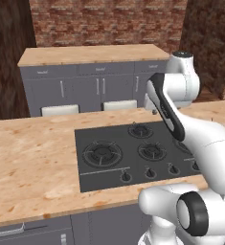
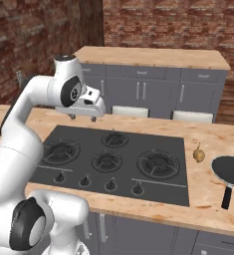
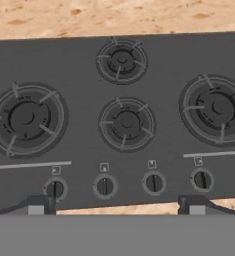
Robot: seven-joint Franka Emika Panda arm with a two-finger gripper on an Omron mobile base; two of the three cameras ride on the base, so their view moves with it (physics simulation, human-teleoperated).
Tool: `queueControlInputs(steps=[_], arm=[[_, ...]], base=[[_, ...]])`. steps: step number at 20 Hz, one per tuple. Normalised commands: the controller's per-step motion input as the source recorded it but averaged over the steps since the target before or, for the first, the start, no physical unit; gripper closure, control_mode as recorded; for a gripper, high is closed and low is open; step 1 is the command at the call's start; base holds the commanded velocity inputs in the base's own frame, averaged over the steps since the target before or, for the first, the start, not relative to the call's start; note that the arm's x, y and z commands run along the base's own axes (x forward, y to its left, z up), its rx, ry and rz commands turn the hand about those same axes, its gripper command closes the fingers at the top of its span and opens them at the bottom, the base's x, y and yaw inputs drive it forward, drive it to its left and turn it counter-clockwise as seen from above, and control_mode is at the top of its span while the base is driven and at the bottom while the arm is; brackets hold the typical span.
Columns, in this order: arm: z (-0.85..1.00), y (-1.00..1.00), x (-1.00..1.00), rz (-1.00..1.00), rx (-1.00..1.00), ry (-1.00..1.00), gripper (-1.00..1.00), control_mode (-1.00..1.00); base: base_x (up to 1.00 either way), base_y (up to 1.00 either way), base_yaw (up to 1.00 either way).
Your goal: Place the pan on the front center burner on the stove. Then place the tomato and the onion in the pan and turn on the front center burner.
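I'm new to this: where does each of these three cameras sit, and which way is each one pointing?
Left base view: behind the arm's left, looking forward and down at the stove; arm at lower right.
Right base view: behind its right; same stove, plus onion and pan; arm at lower left.
Hand view: on the hand, looking down at the front center burner; open gripper at bottom.
All three share the stove.

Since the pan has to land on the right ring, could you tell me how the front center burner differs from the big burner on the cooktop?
The front center burner is mid-sized; the large burner beside it is clearly wider, with a broader outer ring. The front center burner sits mid-stove, above the middle knobs; the large burner sits at the end nearest the pan and onion. Both are round, black, grated, bare and unlit.
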Motion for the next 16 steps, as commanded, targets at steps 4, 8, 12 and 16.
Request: queueControlInputs(steps=[4,8,12,16], arm=[[0.0,-0.5,0.0,-0.1,0.0,0.0,-1.0,-1.0],[0.0,-0.57,0.0,-0.1,0.0,0.01,-1.0,-1.0],[0.0,-0.67,-0.06,-0.08,0.0,0.03,-1.0,-1.0],[0.0,-0.61,-0.02,-0.07,0.0,0.06,-1.0,-1.0]], base=[[0.0,0.0,0.0],[0.0,0.0,0.0],[0.0,0.0,0.0],[0.0,0.0,0.0]])
